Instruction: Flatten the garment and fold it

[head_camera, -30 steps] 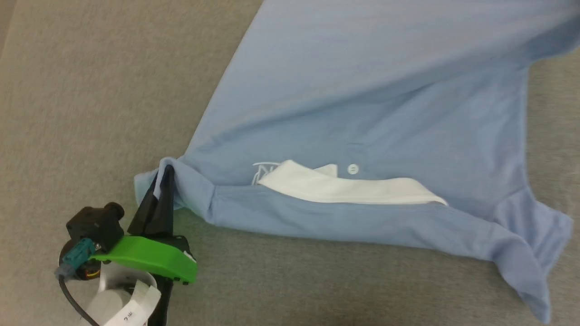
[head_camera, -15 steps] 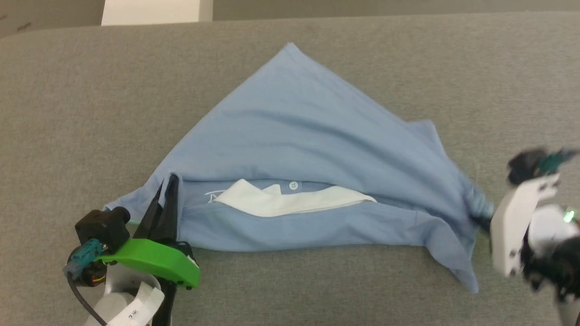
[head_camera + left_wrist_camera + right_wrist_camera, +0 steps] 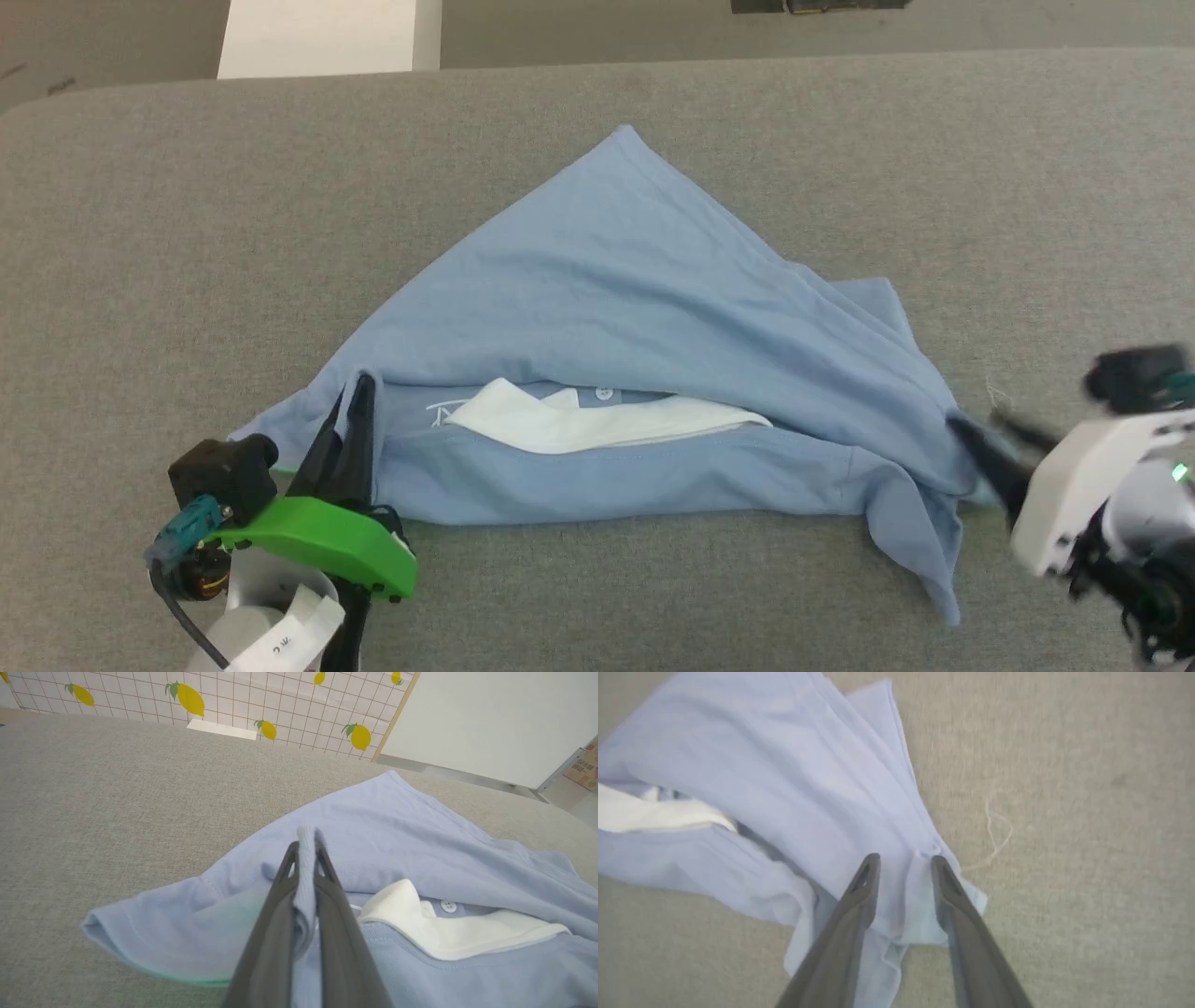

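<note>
The broad grey woven-fabric worktop [image 3: 187,205] shows its far edge and rounded far-left corner in the head view, with bare cloth on every side of the load and the widest margins towards the far edge and the left. Beyond that far edge, the left wrist view adds a white tiled wall [image 3: 233,700] printed with yellow lemons and a plain white panel [image 3: 486,723]. The light blue knit short-sleeved garment [image 3: 635,308] lies mid-worktop as a flattened triangle, its peak pointing at the far edge and its long axis running left to right along the near edge, one sleeve trailing towards that edge on the right. The left gripper [image 3: 353,397] has its dark fingers pressed together on a ridge of blue fabric at the garment's left shoulder, which the left wrist view [image 3: 306,847] shows pinched between them. The right gripper [image 3: 906,858] sits at the garment's right corner, fingers parted over loose cloth and gripping nothing. The white collar [image 3: 579,425] lies along the near fold, a small white button [image 3: 448,905] beside it. A pale loose thread [image 3: 994,830] rests on the worktop just beside the right corner.
</note>
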Available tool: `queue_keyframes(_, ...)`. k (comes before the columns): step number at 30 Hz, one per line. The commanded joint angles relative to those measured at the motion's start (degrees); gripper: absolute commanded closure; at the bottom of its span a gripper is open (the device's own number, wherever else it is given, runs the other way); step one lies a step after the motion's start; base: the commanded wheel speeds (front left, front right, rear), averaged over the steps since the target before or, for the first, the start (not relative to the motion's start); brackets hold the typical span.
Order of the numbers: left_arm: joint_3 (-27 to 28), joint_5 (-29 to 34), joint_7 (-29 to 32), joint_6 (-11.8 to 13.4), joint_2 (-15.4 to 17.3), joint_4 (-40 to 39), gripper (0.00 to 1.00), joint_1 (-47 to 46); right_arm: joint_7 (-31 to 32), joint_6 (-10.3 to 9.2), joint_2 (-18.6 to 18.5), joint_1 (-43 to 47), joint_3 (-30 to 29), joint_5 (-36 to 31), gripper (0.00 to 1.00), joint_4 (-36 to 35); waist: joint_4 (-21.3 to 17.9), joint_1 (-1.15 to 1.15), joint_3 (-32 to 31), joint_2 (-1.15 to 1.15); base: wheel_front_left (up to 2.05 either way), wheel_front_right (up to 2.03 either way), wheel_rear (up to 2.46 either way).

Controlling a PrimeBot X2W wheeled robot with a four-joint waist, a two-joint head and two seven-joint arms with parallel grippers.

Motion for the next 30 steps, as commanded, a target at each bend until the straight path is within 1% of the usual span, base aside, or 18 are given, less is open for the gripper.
queue_keyframes(1, 0.11, -0.33, -0.31, -0.03, 0.26, 0.18, 1.0, -0.01, -3.89, -0.06, 0.33, -1.87, -0.99, 0.22, 0.0, -1.73, -0.29, 0.01, -0.57, 0.0, 0.0, 0.0, 0.0)
queue_keyframes(4, 0.17, -0.38, -0.34, 0.21, 0.37, 0.05, 1.0, 0.34, -13.44, -0.06, 0.43, -3.93, -2.74, 0.03, 0.0, -4.07, -0.42, 0.01, -0.97, 0.0, 0.0, 0.0, 0.0)
queue_keyframes(8, 0.12, -0.32, -0.48, 0.43, 0.47, -0.32, 1.0, 0.49, -22.98, -0.06, -0.02, -6.13, -2.57, -0.76, 0.0, -4.7, -0.32, 0.01, -1.17, 0.0, 0.0, 0.0, 0.0)
queue_keyframes(11, 0.08, -0.18, -0.62, 0.61, 0.54, -0.49, 1.0, 0.41, -26.51, -0.06, 0.65, -7.89, -1.73, -1.03, 0.0, -3.09, 0.15, 0.01, -1.0, 0.0, 0.0, 0.0, 0.0)
queue_keyframes(14, -0.07, 0.07, -0.67, 0.73, 0.68, -0.75, 1.0, 0.15, -27.42, -0.06, 1.16, -10.96, 0.11, -1.46, 0.0, -0.8, 1.18, 0.01, -0.19, 0.0, 0.0, 0.0, 0.0)
queue_keyframes(17, -0.19, 0.29, -0.7, 0.81, 0.78, -1.23, 1.0, -0.35, -26.41, -0.06, 0.85, -15.46, 2.8, -2.17, 0.0, 1.61, 2.51, 0.01, 1.37, 0.0, 0.0, 0.0, 0.0)
queue_keyframes(21, -0.52, 0.57, -0.87, 0.79, 0.66, -1.87, 1.0, -1.47, -22.48, -0.06, 0.31, -23.76, 6.46, -4.01, 0.0, 5.84, 5.15, 0.01, 4.64, 0.0, 0.0, 0.0, 0.0)
queue_keyframes(25, -1.23, 0.74, -1.35, 0.56, -0.01, -2.39, 1.0, -2.86, -16.35, -0.06, -0.39, -33.14, 10.62, -6.8, 0.0, 10.54, 8.47, 0.01, 8.76, 0.0, 0.0, 0.0, 0.0)
queue_keyframes(30, -2.54, 1.05, -2.53, -0.1, -1.32, -2.58, 1.0, -5.13, -6.87, -0.06, -0.84, -44.6, 15.96, -10.36, 0.0, 17.26, 13.33, 0.01, 14.11, 0.0, 0.0, 0.0, 0.0)
